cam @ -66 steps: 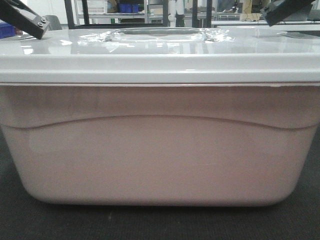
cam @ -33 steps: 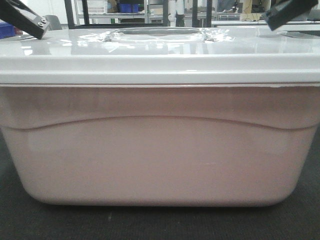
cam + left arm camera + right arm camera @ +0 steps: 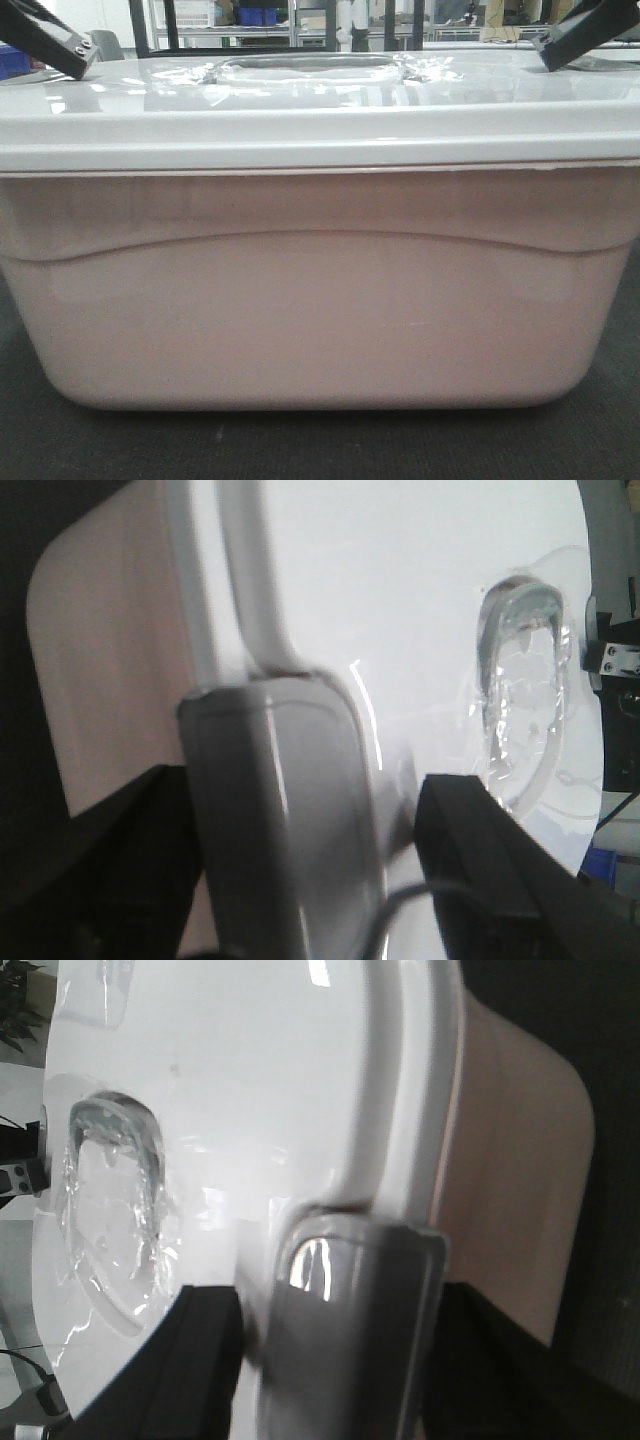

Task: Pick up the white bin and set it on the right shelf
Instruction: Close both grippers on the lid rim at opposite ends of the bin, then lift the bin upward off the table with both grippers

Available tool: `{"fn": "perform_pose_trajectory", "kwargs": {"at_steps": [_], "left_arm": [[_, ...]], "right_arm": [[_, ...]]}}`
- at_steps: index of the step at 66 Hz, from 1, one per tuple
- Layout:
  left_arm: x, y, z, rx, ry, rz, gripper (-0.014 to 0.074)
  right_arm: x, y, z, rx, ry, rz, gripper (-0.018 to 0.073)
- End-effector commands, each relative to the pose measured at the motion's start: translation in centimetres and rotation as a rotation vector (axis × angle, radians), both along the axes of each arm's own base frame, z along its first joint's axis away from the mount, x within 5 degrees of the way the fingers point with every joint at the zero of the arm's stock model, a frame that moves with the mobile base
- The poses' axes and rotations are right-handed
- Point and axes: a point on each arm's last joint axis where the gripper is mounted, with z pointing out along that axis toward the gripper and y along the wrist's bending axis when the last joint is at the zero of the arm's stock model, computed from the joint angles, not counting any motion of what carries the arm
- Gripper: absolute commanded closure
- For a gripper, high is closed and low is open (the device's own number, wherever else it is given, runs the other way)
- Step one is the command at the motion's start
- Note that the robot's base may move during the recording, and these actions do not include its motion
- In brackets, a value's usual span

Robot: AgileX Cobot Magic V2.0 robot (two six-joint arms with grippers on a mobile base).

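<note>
The white bin (image 3: 320,300), a pale pinkish tub with a glossy white lid, fills the front view and stands on a dark surface (image 3: 320,445). My left gripper (image 3: 70,45) is at its left end. In the left wrist view it (image 3: 300,860) straddles the grey end latch (image 3: 280,810), one finger under the rim and one on the lid (image 3: 400,600). My right gripper (image 3: 570,40) is at the right end, and it (image 3: 340,1360) is shut round the other latch (image 3: 350,1300). The right shelf is out of view.
Metal racks (image 3: 200,30) with small blue bins (image 3: 258,15) stand far behind the bin. Another blue bin (image 3: 12,60) shows at the left edge. The lid's recessed handle (image 3: 310,65) lies in the middle, covered in crinkled clear film.
My right gripper's upper finger has come down and outward onto the lid. The bin's right end has risen slightly. The left gripper has hardly moved.
</note>
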Motion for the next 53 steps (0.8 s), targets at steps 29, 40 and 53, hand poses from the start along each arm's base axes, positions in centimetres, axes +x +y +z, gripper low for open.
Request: {"fn": "perform_pose_trajectory", "kwargs": {"at_steps": [29, 40, 53], "left_arm": [[-0.8, -1.2, 6.9, -0.154, -0.204, -0.113, 0.0353], [-1.5, -1.3, 7.9, -0.182, -0.238, -0.107, 0.0357], [-2.8, -1.3, 9.2, -0.180, -0.293, -0.112, 0.0356]], "right_arm": [[-0.8, 0.9, 6.8, 0.084, -0.227, 0.141, 0.0162], [-1.7, 1.0, 7.8, 0.081, -0.266, 0.142, 0.0162], [-3.2, 1.3, 9.3, 0.092, -0.332, 0.140, 0.0162]]}}
